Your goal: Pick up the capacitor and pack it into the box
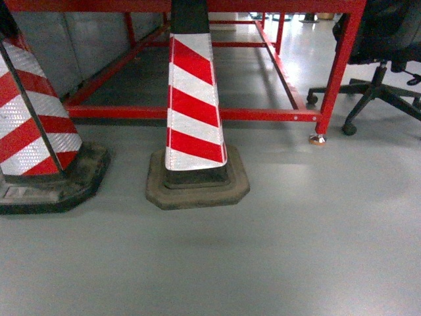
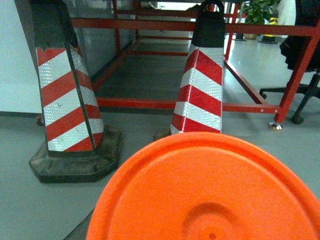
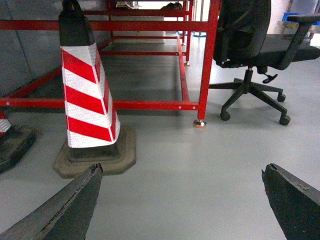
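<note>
The box is out of view in all three views. In the right wrist view my right gripper (image 3: 182, 169) is open over bare grey floor, its dark fingertips (image 3: 90, 182) wide apart with nothing between them. In the left wrist view the capacitor, an orange round disc (image 2: 210, 190) with a raised rim and a circular recess at its centre, fills the lower half and hides my left gripper's jaws. Only a dark sliver (image 2: 77, 231) shows at the disc's lower left edge. The head view shows neither gripper.
Two red-and-white striped cones on black bases stand on the grey floor, one centre (image 1: 194, 99) and one at the left (image 1: 33, 131). Behind them runs a red metal frame (image 1: 197, 113) low over the floor. A black wheeled office chair (image 1: 378, 85) stands at the right.
</note>
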Robot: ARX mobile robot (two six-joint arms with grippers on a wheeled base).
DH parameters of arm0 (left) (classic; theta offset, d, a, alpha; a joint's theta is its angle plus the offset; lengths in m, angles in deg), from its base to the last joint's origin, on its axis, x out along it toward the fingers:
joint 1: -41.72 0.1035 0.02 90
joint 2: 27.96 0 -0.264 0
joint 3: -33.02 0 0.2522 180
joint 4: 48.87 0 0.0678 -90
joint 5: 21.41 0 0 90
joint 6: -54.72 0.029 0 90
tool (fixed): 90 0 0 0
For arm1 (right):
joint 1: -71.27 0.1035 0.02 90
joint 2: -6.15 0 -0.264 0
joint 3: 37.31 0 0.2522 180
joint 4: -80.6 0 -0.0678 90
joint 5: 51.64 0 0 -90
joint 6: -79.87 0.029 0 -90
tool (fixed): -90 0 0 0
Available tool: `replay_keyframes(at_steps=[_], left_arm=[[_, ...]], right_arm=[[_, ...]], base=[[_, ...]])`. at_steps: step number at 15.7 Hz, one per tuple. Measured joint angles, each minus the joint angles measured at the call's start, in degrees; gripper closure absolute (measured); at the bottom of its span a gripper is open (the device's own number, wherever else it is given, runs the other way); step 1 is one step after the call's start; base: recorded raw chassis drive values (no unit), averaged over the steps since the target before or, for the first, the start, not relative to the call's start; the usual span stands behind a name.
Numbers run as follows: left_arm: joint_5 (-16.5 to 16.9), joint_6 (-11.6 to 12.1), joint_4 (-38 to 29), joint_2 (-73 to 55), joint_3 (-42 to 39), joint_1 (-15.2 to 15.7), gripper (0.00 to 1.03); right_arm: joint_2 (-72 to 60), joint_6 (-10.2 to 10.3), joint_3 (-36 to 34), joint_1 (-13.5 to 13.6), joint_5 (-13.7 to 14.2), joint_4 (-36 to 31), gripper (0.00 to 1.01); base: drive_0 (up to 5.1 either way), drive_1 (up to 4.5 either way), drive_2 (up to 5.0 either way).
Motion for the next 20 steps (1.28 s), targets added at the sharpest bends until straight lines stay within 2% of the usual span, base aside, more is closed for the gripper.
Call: replay_keyframes(at_steps=[12,20], left_arm=[[0.0,0.0,-0.04,0.0,0.0,0.0,0.6],[-0.02,0.0,0.07,0.0,0.0,0.02,0.6]], right_arm=[[0.0,0.0,0.0,0.0,0.0,-0.04,0.03],[-0.02,0.0,0.0,0.0,0.0,0.0,0.03]], base=[[0.0,4.05,-4.1],[0.0,0.0,0.0]])
